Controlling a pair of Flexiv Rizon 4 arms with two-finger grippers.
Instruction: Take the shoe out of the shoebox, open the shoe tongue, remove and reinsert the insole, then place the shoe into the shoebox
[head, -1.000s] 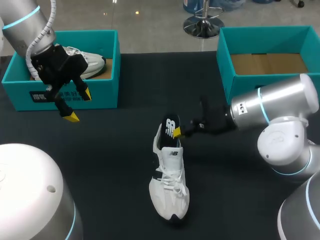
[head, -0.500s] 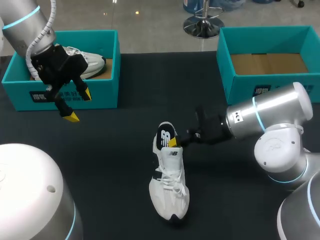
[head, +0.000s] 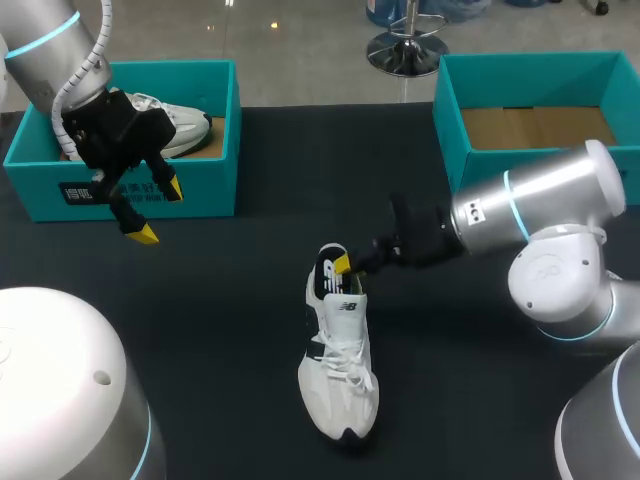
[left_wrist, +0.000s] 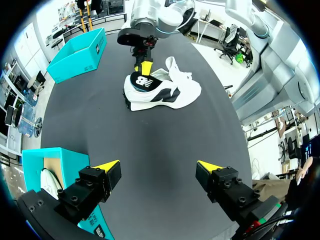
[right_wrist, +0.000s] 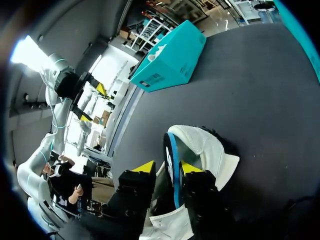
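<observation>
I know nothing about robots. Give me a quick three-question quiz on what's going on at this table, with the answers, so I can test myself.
1. True or false: the left box is empty.
2. What are the right arm's jaws closing on? A) a sock B) the insole C) a lid
3. Fill in: the left arm's jaws are ____ (open or shut).
Key: 1 false, a shoe lies in it; 2 B; 3 open.
</observation>
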